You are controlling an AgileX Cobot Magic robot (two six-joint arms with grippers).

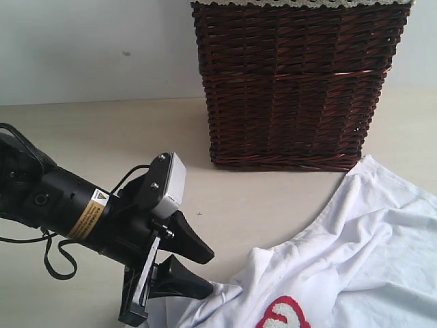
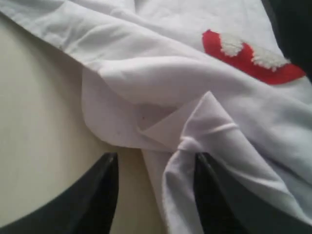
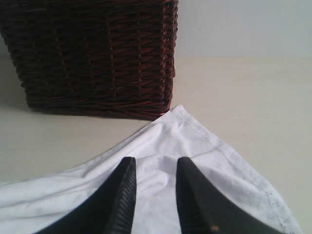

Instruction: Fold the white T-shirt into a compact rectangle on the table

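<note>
The left claw is sitting low over the near part of the counter. Its jaws are standing apart on either side of a bunched fold of the white T-shirt, not pinching it. The shirt is lying crumpled across the near right, with its red patch facing up. The right claw is hovering over the shirt with its jaws parted and gripping nothing. It is well short of the shirt corner lying just beside the dark wicker basket, which is standing at the back.

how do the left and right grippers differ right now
The left gripper has its jaws spread wide around a bunched fold of the shirt; the right gripper holds its jaws closer together over a flat stretch. The left one works near the red patch, the right one well away from the basket. Both are open, over the shirt.
</note>
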